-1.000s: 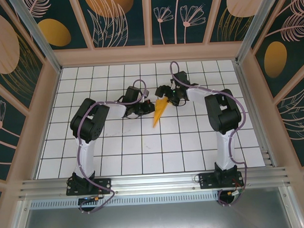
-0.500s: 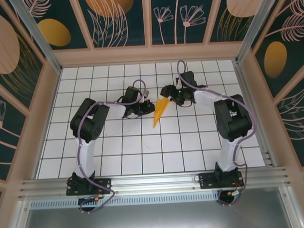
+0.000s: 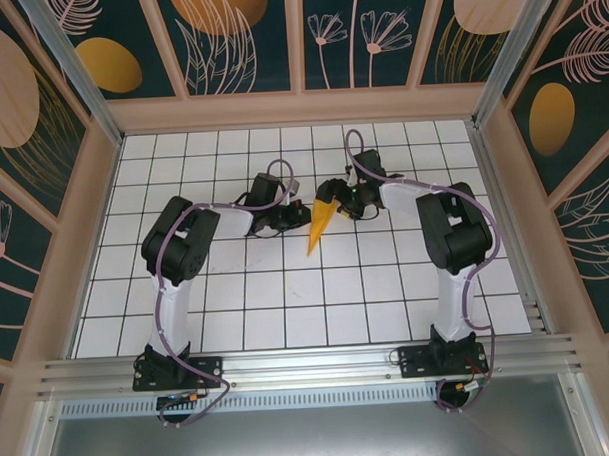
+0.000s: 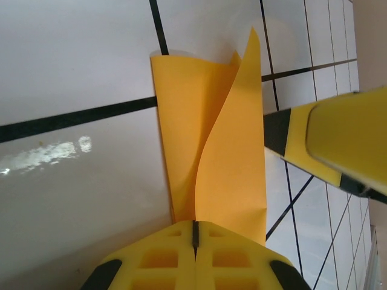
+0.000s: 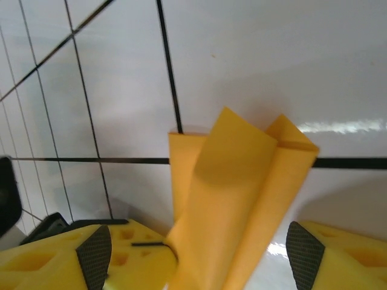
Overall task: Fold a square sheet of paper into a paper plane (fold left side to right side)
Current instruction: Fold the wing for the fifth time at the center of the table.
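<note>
White squares with dark lines cover the table [image 3: 237, 290], and painted leafy walls stand all around it. The paper plane [image 3: 319, 225] sits near the middle, between the two arms. It is a thin pointed shape, and one flap curls up. The left gripper [image 3: 296, 221] is squeezed tight on one edge of the plane, I think to stop it sliding. The right gripper [image 3: 336, 199] has its fingers wide apart, one on each side of the wide end, holding nothing. It looks ready to press the loose flap flat

paper plane [image 5: 230, 205] — base off-frame below
</note>
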{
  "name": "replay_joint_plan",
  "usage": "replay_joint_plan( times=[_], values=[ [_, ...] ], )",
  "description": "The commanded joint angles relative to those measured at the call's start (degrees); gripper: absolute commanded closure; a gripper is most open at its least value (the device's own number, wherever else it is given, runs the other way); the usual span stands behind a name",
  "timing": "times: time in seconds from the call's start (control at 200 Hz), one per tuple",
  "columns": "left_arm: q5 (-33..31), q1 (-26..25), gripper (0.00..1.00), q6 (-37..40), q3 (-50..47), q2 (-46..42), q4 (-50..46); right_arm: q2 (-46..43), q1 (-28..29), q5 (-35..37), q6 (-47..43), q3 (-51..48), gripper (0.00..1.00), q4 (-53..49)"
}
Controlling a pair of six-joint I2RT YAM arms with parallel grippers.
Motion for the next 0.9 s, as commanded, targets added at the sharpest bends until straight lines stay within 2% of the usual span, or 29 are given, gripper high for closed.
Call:
replay_joint_plan(
  times=[0.0,0.21,0.42,0.611,0.896],
  values=[
    [0.86,-1.10,1.00,1.69,0.61,1.34,-1.62,1.73,0.10,-0.75,0.16,1.79,0.21,1.12],
    [0.34,-1.26,1.00,1.87,1.22,1.93,-2.32,2.35,0.08,-0.37,-0.30,2.21,0.21,0.55],
    [-0.92,-1.28,1.00,1.73,1.48,2.72,-2.71,-4.01,-0.52,2.81,-1.20,-0.16,0.23,-0.63],
    [-2.64,-1.24,1.00,1.39,1.74,3.14,-2.83,-6.79,0.23,0.07,0.45,-2.68,0.39,1.61],
    [-3.27,-1.28,1.00,1.48,2.18,3.67,-3.22,-2.91,1.90,-3.26,2.67,-1.76,0.47,5.44]
  ],
)
